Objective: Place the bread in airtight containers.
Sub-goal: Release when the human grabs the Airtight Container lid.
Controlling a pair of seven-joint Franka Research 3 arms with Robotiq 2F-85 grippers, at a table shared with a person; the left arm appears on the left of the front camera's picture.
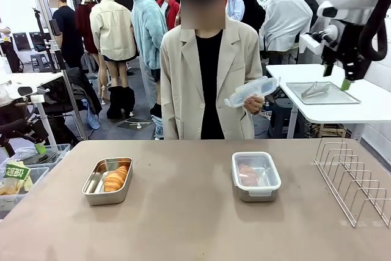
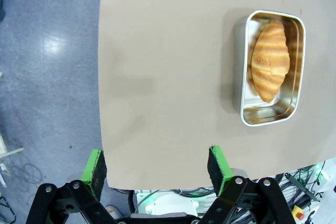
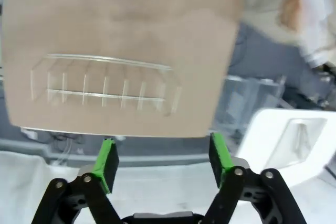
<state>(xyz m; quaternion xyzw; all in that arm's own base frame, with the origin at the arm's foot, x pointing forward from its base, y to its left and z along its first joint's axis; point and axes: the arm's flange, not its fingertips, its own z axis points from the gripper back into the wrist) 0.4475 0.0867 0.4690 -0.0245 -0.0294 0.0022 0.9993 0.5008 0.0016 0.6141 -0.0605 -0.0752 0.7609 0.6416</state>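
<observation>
A golden-brown ridged bread roll (image 1: 116, 178) lies lengthwise in an open steel tin (image 1: 107, 180) toward the left edge of the surface (image 1: 183, 224). A second tin (image 1: 255, 176), toward the right, wears a clear lid over a pale roll. The person's hand (image 1: 253, 103) holds another clear lid (image 1: 250, 91) beyond the far edge. A wire rack (image 1: 354, 178) stands at the right edge. The left tool (image 2: 157, 166) is spread and empty above the near-left edge; the right tool (image 3: 163, 158) is also spread, holding nothing.
</observation>
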